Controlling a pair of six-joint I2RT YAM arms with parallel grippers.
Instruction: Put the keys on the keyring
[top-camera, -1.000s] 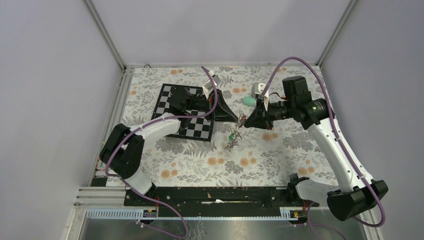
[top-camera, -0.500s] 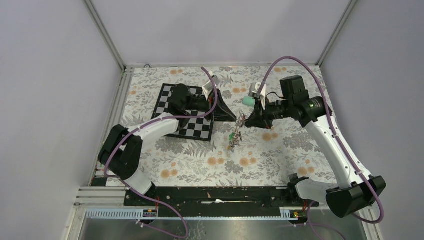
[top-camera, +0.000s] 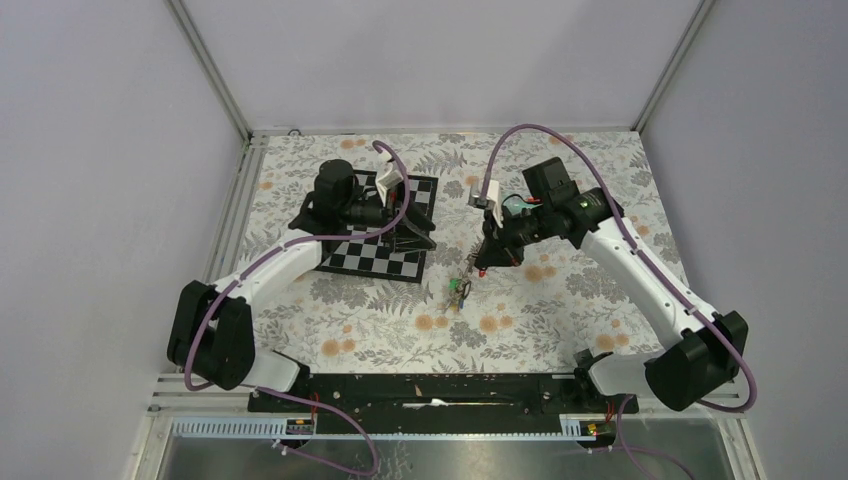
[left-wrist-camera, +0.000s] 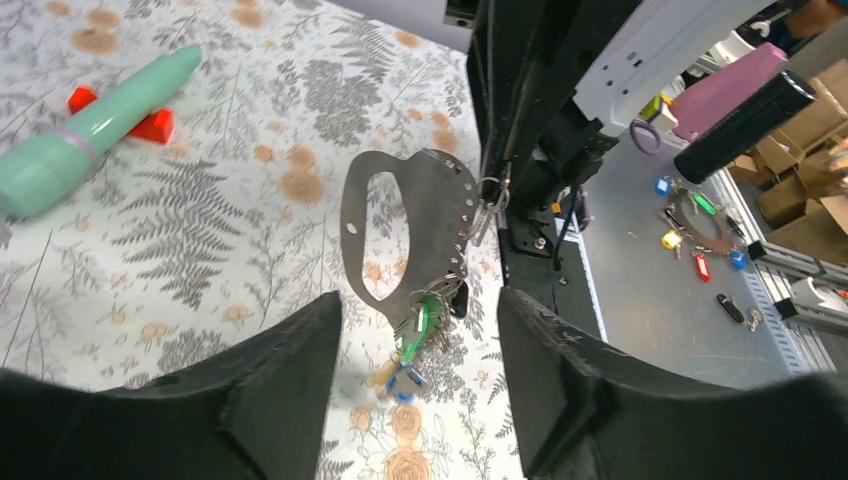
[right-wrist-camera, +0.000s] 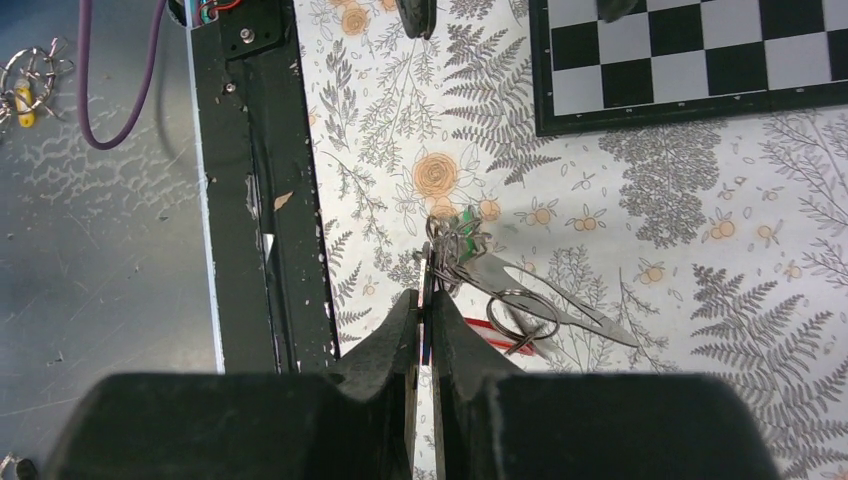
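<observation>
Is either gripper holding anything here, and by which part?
The right gripper pinches the keyring by its upper edge, the keys hanging below; the left gripper is open, holding nothing.

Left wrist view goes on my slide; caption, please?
Open left claw faces the hanging keyring, keys bunched at bottom.

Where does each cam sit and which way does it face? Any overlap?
Top external: above and behind the bases, looking down on the table; both arms, left pincer and right pincer show.
Left wrist: on the left arm, facing across the table at the keyring and keys; its open fingers show.
Right wrist: on the right arm, looking down; its fingers, shut on the keyring, show.
Shared: all three see the keys.
</observation>
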